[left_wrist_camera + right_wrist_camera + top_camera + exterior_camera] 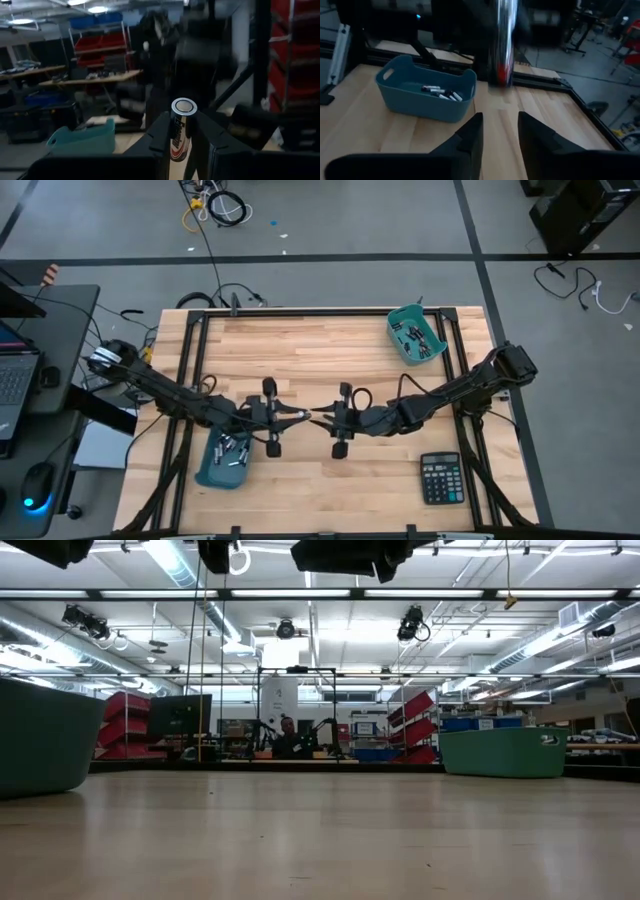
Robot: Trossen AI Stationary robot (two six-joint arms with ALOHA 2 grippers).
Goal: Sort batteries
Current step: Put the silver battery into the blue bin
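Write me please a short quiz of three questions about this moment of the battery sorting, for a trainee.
1. Multiple choice: which gripper's jaws hold the battery?
A. left gripper
B. right gripper
C. neither
2. True or false: the calculator lies at the centre of the table.
3. Short answer: how many teal bins are on the table?

Key:
1. A. The left jaws grip the battery upright, and the right jaws stand open just in front of it.
2. False. It lies near the corner by the right arm.
3. Two, one by each arm, both with cells inside.
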